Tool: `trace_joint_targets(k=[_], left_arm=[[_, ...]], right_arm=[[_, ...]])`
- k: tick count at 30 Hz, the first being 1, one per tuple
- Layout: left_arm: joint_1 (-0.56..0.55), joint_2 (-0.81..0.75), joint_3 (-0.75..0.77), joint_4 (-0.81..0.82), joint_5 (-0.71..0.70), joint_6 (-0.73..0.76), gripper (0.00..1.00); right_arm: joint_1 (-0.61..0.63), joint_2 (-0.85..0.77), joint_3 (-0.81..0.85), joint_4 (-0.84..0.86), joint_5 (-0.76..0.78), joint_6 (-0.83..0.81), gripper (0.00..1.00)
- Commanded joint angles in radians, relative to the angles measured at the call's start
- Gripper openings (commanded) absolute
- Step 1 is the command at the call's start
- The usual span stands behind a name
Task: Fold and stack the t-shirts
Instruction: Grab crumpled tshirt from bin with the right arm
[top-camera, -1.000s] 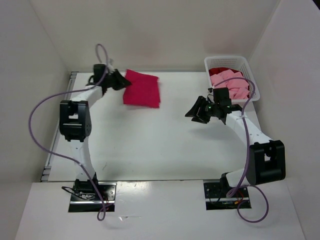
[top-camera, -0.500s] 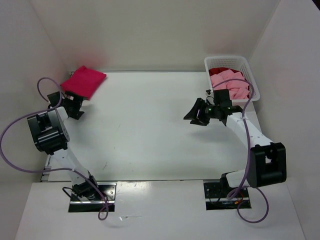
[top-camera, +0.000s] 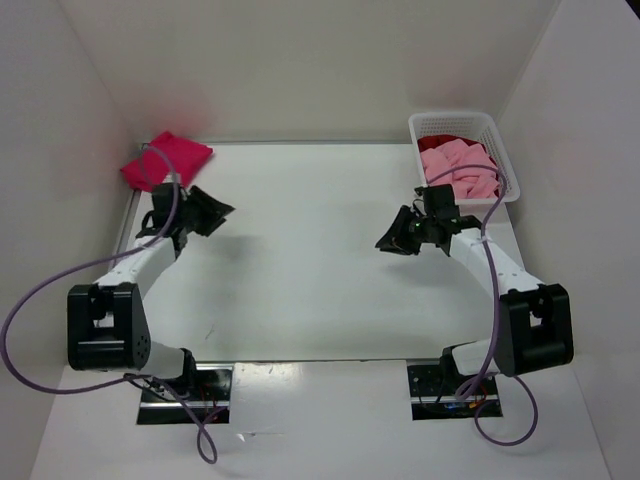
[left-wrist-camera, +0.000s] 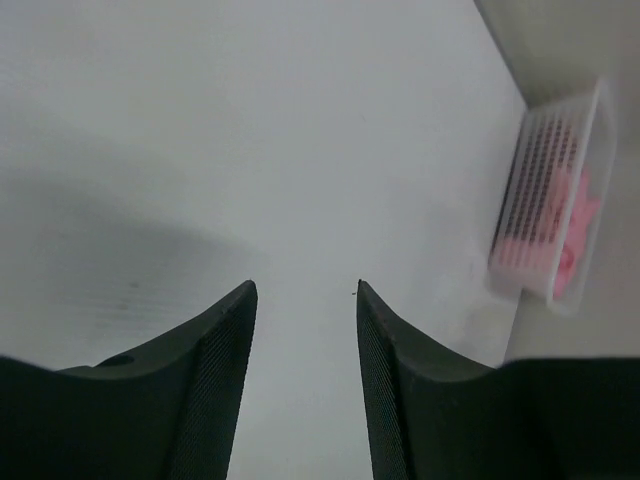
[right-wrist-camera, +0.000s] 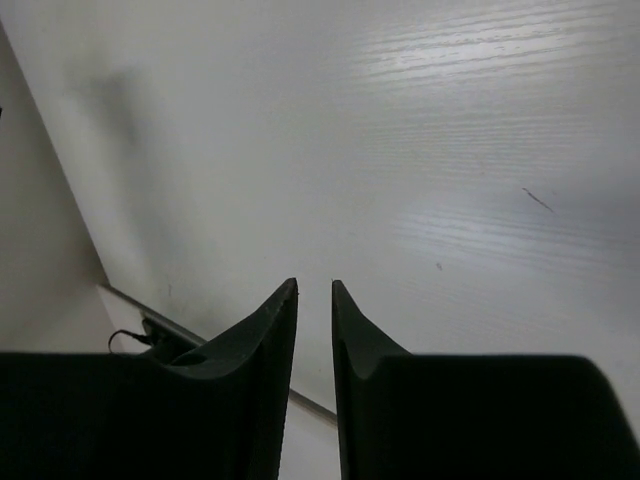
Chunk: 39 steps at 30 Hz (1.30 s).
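Nope, no readable text in any of the views. No lettering, labels, brand marks or numbers I can make out.

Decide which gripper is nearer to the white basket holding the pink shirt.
Right. The right gripper hovers just in front of and to the left of the basket, which sits in the far right corner. The left gripper is across the table, on its left side.
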<state>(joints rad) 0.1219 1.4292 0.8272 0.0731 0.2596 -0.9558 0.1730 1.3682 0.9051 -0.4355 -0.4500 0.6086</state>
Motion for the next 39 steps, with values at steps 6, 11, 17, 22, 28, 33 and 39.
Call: trace_joint_targets(k=[6, 11, 17, 22, 28, 33, 39], left_arm=[[-0.448, 0.003, 0.023, -0.062, 0.058, 0.074, 0.52], [-0.703, 0.091, 0.045, -0.053, 0.081, 0.094, 0.53], [-0.781, 0.152, 0.09, 0.0, 0.161, 0.127, 0.58], [-0.781, 0.082, 0.081, -0.019, 0.149, 0.179, 0.62], [-0.781, 0.046, 0.072, -0.038, 0.129, 0.213, 0.66], [-0.781, 0.056, 0.063, -0.049, 0.129, 0.213, 0.68], [-0.781, 0.056, 0.053, -0.058, 0.118, 0.195, 0.68]], right_arm=[[0.025, 0.005, 0.26, -0.026, 0.253, 0.02, 0.12], [-0.047, 0.172, 0.481, -0.098, 0.502, -0.004, 0.12], [-0.173, 0.392, 0.678, -0.072, 0.614, -0.035, 0.58], [-0.234, 0.563, 0.871, -0.118, 0.649, -0.075, 0.7], [-0.234, 0.698, 0.957, -0.135, 0.64, -0.084, 0.72], [-0.234, 0.796, 1.034, -0.157, 0.6, -0.084, 0.72], [-0.234, 0.828, 1.074, -0.109, 0.58, -0.075, 0.32]])
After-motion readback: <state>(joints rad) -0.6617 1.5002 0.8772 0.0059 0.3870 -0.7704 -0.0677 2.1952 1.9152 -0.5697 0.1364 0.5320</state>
